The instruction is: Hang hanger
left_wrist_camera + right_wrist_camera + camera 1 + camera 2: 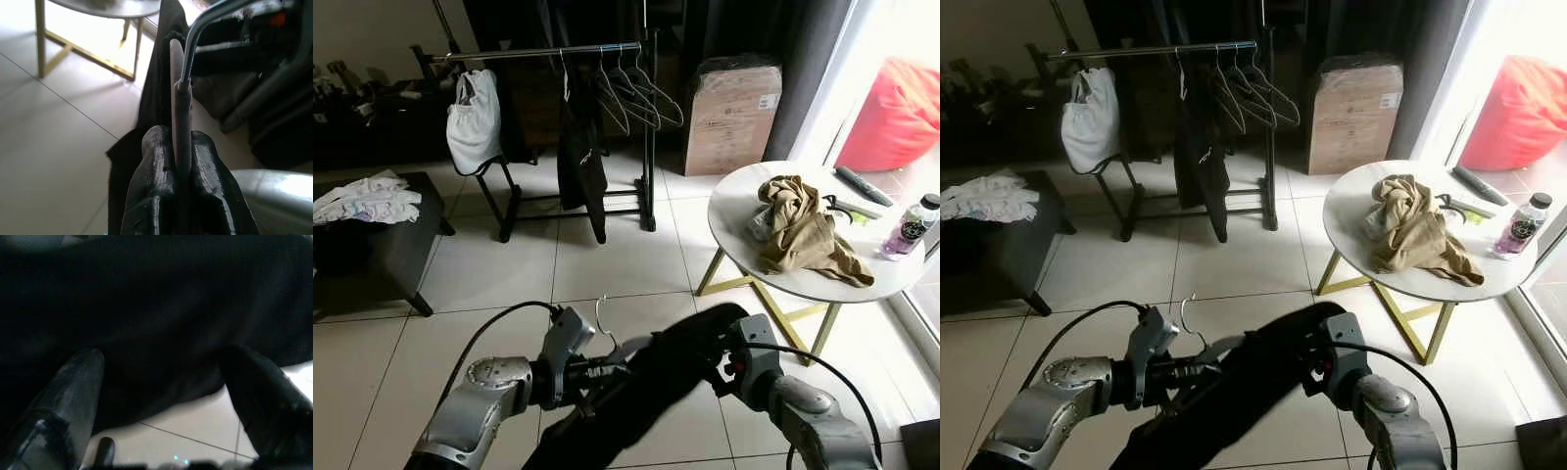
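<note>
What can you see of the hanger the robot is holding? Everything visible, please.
The hanger is a slim grey one with a bent silver metal hook that rises above the arms. The left claw is shut on its neck, just below the hook. A black garment is draped over it and hides most of its frame, hanging down toward the tiled floor. The right claw sits open against the far side of the cloth. It is held low in front of the robot, well short of the clothes rail.

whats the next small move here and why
Probably step toward the clothes rail. The left gripper is shut on the hanger carrying the black garment, the right gripper is open beside that garment, and the rail stands across the tiled floor.
</note>
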You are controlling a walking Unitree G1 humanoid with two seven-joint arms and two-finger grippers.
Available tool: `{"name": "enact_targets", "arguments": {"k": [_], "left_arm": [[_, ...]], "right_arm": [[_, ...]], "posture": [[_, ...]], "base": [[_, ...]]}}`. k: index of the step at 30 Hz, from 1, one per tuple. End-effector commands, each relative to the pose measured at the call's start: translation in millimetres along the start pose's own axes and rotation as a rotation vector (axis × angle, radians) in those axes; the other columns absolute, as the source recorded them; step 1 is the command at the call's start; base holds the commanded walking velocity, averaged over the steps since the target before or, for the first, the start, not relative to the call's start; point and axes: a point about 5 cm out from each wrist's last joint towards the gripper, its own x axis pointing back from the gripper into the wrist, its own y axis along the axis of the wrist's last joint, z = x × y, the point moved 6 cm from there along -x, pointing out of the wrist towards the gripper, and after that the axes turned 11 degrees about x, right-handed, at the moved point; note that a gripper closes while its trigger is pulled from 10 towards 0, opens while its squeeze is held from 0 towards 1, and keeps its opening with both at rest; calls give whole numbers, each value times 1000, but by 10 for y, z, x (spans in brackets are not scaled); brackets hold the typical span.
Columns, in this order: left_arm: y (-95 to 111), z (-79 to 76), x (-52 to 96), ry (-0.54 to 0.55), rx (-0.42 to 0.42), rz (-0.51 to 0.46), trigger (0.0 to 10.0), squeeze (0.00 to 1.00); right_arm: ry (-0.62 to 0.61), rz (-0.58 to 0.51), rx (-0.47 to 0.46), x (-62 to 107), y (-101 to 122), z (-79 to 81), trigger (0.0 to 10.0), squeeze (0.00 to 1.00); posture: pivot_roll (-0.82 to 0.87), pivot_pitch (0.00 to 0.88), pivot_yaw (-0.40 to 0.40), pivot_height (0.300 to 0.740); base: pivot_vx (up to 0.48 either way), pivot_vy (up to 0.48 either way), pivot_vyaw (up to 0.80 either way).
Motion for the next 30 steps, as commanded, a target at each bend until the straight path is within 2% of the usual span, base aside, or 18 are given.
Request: {"name": "enact_targets", "arguments": {"k": [1, 2, 4, 9, 13, 15, 16, 17, 18, 23, 28, 30], "left_arm": [[-34, -1, 42, -4, 20, 15, 10000, 0], [-53, 11, 43, 5, 26, 29, 10000, 0], [-59, 13, 46, 8, 27, 36, 10000, 0], [-51, 21, 32, 16, 32, 50, 10000, 0], [-39, 48, 20, 35, 34, 50, 10000, 0], [-36, 44, 10, 38, 34, 51, 10000, 0], [-34, 41, 7, 38, 34, 52, 10000, 0], [-31, 35, 1, 38, 32, 52, 10000, 0], [-30, 34, -1, 39, 31, 52, 10000, 0], [-17, 79, -19, 74, 23, 49, 10000, 0], [28, 119, -49, 119, 20, 48, 10000, 0], [62, 123, -77, 156, 43, 44, 10000, 0]], "right_arm": [[40, 22, -22, 45, 8, 118, 10000, 239], [51, 40, -27, 101, 13, 169, 10000, 1000], [54, 50, -33, 137, 19, 196, 10000, 1000], [21, 143, -52, 243, -122, 173, 10000, 1000], [-26, 191, -104, 281, -197, 120, 10000, 1000], [-39, 192, -176, 264, -183, 133, 10000, 973], [-33, 192, -204, 257, -171, 154, 10000, 776], [-19, 195, -231, 242, -155, 198, 10000, 82], [-12, 190, -250, 236, -140, 219, 10000, 0], [55, 164, -322, 215, -26, 355, 10000, 0], [78, 174, -284, 231, 6, 387, 10000, 0], [99, 172, -254, 247, 49, 422, 10000, 0]], "posture": [[-127, 127, 43, 740], [-131, 122, 46, 740], [-131, 122, 46, 740], [-135, 112, 51, 740], [-137, 103, 52, 740], [-134, 97, 52, 740], [-134, 97, 52, 740], [-132, 94, 52, 740], [-131, 92, 52, 740], [-129, 91, 50, 740], [-130, 103, 51, 740], [-130, 111, 50, 740]], "base": [[0, 0, 0], [0, 0, 0], [0, 0, 0], [0, 0, 0], [0, 0, 0], [0, 0, 0], [0, 0, 0], [0, 0, 0], [0, 0, 0], [0, 0, 0], [0, 0, 0], [0, 0, 0]]}}
